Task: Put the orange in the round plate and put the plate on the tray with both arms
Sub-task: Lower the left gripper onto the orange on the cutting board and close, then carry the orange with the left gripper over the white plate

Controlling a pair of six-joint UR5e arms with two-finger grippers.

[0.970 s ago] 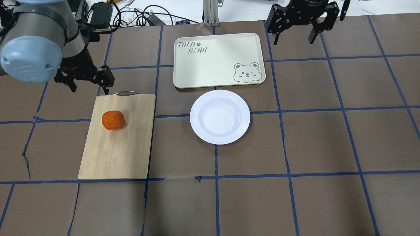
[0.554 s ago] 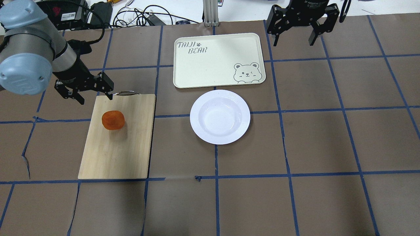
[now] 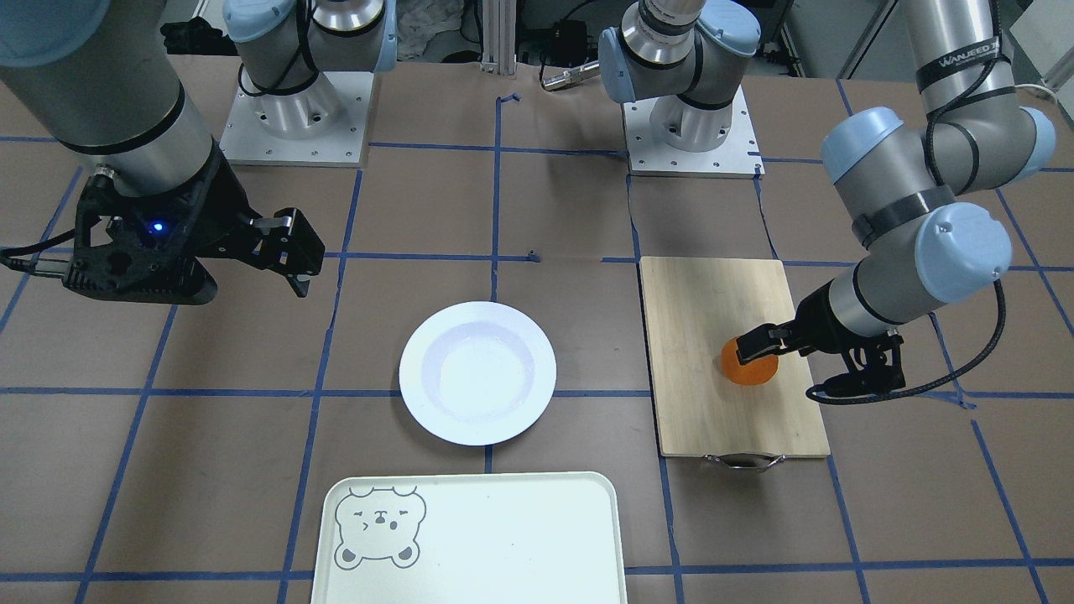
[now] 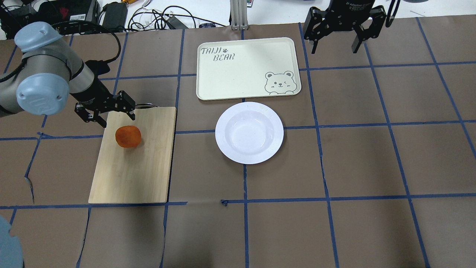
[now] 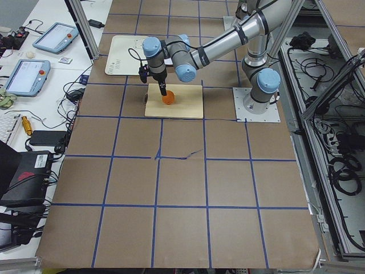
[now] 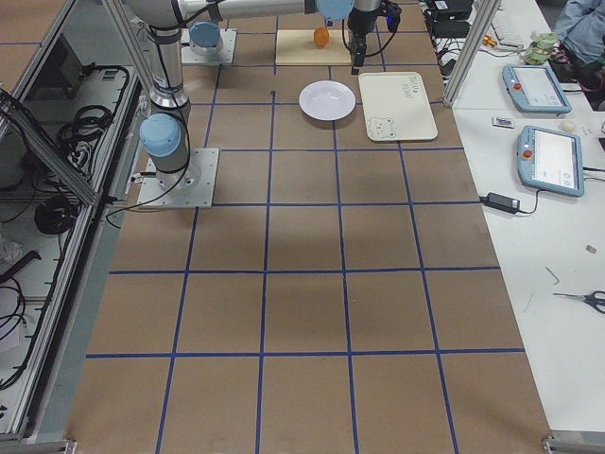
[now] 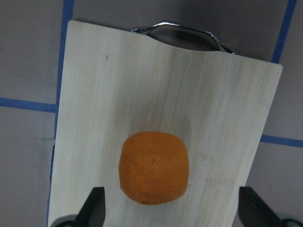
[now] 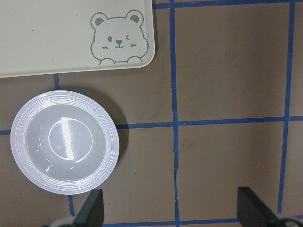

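Observation:
The orange [image 4: 128, 136] [image 3: 749, 369] sits on a bamboo cutting board, left of the round plate [image 4: 277, 133] [image 3: 415, 373], which stands empty just below the tray [image 4: 245, 70] [image 3: 503, 537]. My left gripper [image 4: 116, 121] [image 3: 784, 373] is open and hovers low just beyond the orange on its far side. In the left wrist view the orange [image 7: 154, 168] lies between and just ahead of the two fingertips [image 7: 94, 208]. My right gripper [image 4: 333, 46] [image 3: 277, 268] is open and empty, raised beyond the tray's right corner. Its wrist view shows the plate [image 8: 19, 142] and the tray [image 8: 57, 38].
The bamboo cutting board [image 4: 141, 175] has a metal handle [image 4: 143, 105] at its far end. Cables and devices [image 4: 156, 18] and an aluminium post [image 4: 238, 15] line the far table edge. Blue tape lines cross the brown table cover.
My left arm has come down, lowering its open gripper just beyond the orange. The right gripper has hardly moved.

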